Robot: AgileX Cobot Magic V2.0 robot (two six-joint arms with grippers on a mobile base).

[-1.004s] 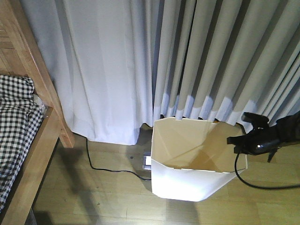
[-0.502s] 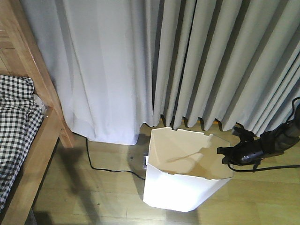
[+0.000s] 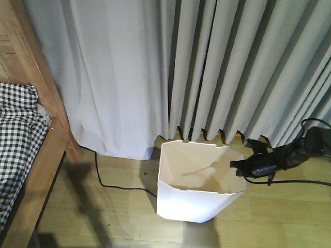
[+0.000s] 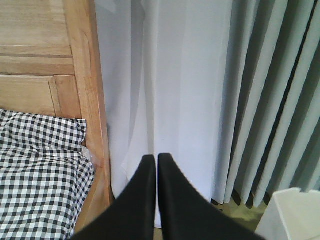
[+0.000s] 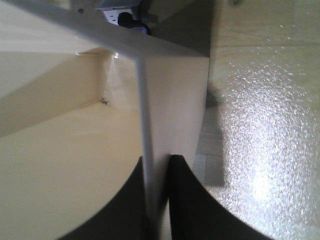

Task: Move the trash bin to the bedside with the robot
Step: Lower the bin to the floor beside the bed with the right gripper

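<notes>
The white trash bin (image 3: 191, 199), cream inside, stands on the wooden floor in front of the curtains, right of the bed. My right gripper (image 3: 239, 166) is shut on the bin's right rim; in the right wrist view the thin wall (image 5: 145, 125) runs between its two black fingers (image 5: 185, 200), one inside and one outside. The bed (image 3: 28, 155) with its light wood frame and checked bedding (image 3: 15, 134) is at the far left. My left gripper (image 4: 156, 159) is shut and empty, held up facing the curtain beside the bed frame (image 4: 85, 100). A corner of the bin (image 4: 295, 215) shows low right there.
Grey curtains (image 3: 207, 67) hang behind the bin. A black cable (image 3: 111, 183) runs over the floor between bed and bin, to a power strip (image 5: 122, 15) behind the bin. Another black cable (image 3: 300, 182) trails from my right arm.
The bin has slid left toward the bed with my right gripper on its rim. The right arm has moved left and lower.
</notes>
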